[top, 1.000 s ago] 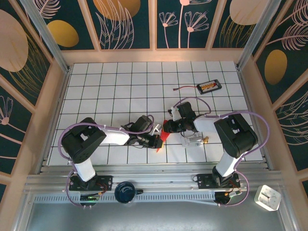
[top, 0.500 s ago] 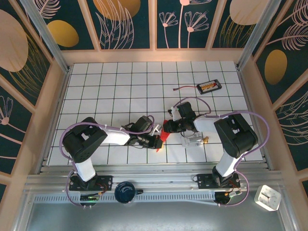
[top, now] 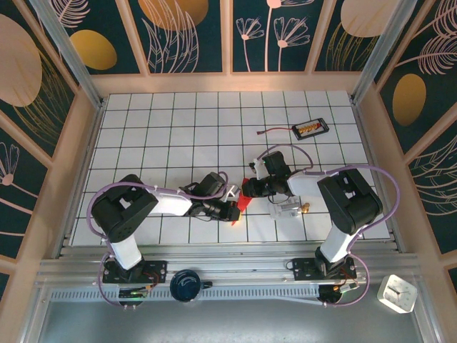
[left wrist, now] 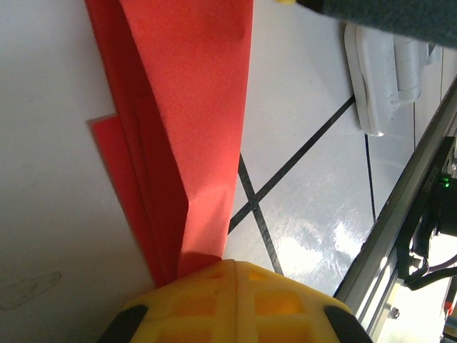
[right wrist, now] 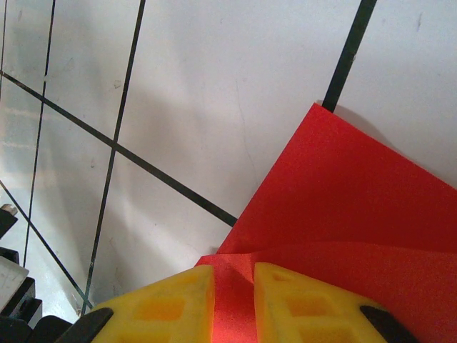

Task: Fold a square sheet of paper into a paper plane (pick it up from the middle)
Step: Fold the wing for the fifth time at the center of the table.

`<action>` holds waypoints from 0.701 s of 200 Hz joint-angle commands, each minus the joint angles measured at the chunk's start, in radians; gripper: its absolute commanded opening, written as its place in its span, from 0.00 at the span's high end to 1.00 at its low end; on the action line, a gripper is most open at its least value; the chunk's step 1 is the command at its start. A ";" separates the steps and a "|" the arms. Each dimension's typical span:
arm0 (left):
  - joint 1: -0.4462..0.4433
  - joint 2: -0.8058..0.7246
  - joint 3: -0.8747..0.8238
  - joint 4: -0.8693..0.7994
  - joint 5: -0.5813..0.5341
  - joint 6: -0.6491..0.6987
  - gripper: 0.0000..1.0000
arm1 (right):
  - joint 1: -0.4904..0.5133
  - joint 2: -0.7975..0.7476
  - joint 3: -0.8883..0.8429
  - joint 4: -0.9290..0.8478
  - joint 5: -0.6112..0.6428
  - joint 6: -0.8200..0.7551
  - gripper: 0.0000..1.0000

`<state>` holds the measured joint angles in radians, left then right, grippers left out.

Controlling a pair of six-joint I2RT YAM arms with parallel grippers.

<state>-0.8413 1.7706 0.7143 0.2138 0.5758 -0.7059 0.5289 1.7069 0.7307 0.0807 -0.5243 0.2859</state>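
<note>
The square sheet of paper [top: 245,201] is bright red and folded into several layers, lying between the two arms near the table's middle. In the left wrist view the folded paper [left wrist: 193,107] runs as a long strip from the top down into my left gripper [left wrist: 235,266], whose yellow fingers are pressed together on its lower end. In the right wrist view the paper [right wrist: 343,207] lies under and between the part-open yellow fingers of my right gripper [right wrist: 234,275], which does not pinch it. From above, the left gripper [top: 232,211] and right gripper [top: 250,189] meet at the paper from opposite sides.
A small black tray with a cable [top: 310,128] lies at the back right. A small clear plastic piece [top: 289,207] sits just right of the right gripper. A white part [left wrist: 378,78] lies near the table's front rail. Wooden walls ring the tiled table [top: 143,128].
</note>
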 commanded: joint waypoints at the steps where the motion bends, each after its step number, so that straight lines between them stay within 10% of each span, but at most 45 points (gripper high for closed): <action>1: -0.008 -0.005 -0.038 -0.168 0.027 0.026 1.00 | -0.009 0.054 -0.024 -0.053 0.060 -0.024 0.77; 140: -0.037 -0.007 -0.006 -0.387 0.038 0.113 1.00 | -0.012 0.060 -0.008 -0.075 0.061 -0.034 0.77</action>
<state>-0.8494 1.7489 0.7345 0.0837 0.5850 -0.6373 0.5282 1.7123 0.7341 0.0792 -0.5335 0.2852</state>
